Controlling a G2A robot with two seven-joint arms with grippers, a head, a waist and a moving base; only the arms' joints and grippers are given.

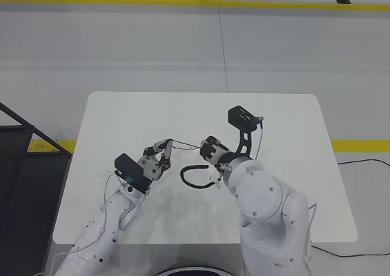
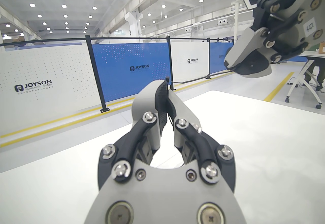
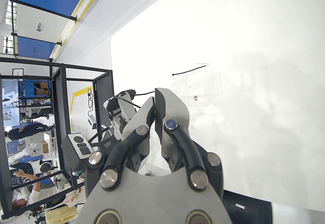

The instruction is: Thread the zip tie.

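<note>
– While both arms hang over the white table (image 1: pixel 284 117), take the left gripper (image 2: pixel 166 86) as our marker. It's pressed together, nipping the zip tie (image 1: pixel 186 144) between its ribbed pads (image 2: pixel 161 104).
– And the right gripper (image 3: pixel 155 94)?
– Just beside the marker and facing it, jaws closed as well, with the far end of the strap running into its tips. I'd call that a pinch on the tail, though the tip itself is buried between the pads.
– So the tie bridges the gap.
– Exactly. Its long axis runs straight from the left gripper across to the right one, clear of the table. A small black nub (image 2: pixel 167 79), the locking head by my read, peeks out just past the left gripper's fingertips. That puts the slot at the marker and the tail away with the right arm, so the tail has to curl back toward the head.
– Can you see the slot?
– No, it's too small to tell which way it faces. There's also a thin dark line (image 3: pixel 189 70) on the table below the gap between the grippers, and I can't tell what that is.
</note>
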